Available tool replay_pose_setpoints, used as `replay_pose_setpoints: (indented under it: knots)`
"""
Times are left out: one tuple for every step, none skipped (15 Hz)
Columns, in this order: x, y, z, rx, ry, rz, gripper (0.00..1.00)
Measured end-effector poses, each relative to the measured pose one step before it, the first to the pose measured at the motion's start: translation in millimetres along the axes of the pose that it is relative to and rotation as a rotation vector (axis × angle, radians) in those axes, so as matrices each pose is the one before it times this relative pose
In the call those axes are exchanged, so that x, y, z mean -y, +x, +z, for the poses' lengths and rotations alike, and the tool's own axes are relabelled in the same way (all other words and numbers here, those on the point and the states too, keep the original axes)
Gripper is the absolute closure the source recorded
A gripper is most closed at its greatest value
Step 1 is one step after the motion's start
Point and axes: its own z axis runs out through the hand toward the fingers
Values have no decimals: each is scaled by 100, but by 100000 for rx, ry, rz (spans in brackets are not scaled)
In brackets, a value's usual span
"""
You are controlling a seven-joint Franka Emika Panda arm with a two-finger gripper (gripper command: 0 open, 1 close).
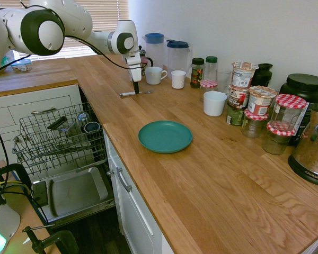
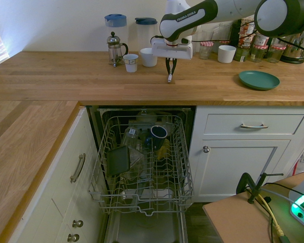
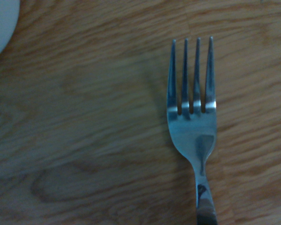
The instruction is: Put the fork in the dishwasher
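The two fingers of the gripper (image 1: 136, 91) are drawn together on the handle of the fork (image 1: 144, 93), pinching it just at the surface of the wooden countertop (image 1: 217, 166). In the wrist view the fork's four tines and neck show sharply over the wood grain, the tines pointing away from the grip. The fingers point down, and the arm (image 1: 87, 26) reaches in from the left, as the first exterior view shows it.

In that same view, a white mug (image 1: 155, 75) and a white patterned cup (image 1: 178, 80) stand near the gripper, to its right and farther back. Behind them are a French press (image 2: 114, 50) and two lidded pitchers (image 1: 154, 48) (image 1: 178, 55). Nearer lies a green plate (image 1: 165, 136); to its right and farther back are a plain white cup (image 1: 214, 103), jars and stacked pots (image 1: 262, 100), a large black tub (image 1: 305, 87) and, at the far right, a kettle (image 1: 314, 151).

The dishwasher (image 2: 147, 228) is left of the plate and lower than the countertop, its door down and its wire rack (image 2: 182, 167) pulled out. The rack holds a dark cup (image 2: 158, 135), a dark square container (image 2: 118, 161) and some clear pieces.
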Motion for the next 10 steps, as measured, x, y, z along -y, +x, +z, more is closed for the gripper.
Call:
replay_pose_setpoints:
  knots:
    - [162,474,-1388,-9,2279,-230,100]
    - [-43,184,-1642,22,2009,-145,100]
    - [-297,-168,-1679,34,1496,-363,100]
    - [-530,-574,-1532,55,1409,-921,100]
    - [-746,-950,-1251,41,759,-1257,100]
    - [-906,-1181,-1043,-214,35,-1156,100]
    - [-1021,-1433,-938,24,-299,-1143,100]
    - [-1152,-1634,-940,773,-410,-1451,100]
    - [-1190,-1477,-819,827,-555,-1628,100]
    - [-1281,-1427,-828,1004,-555,-1822,100]
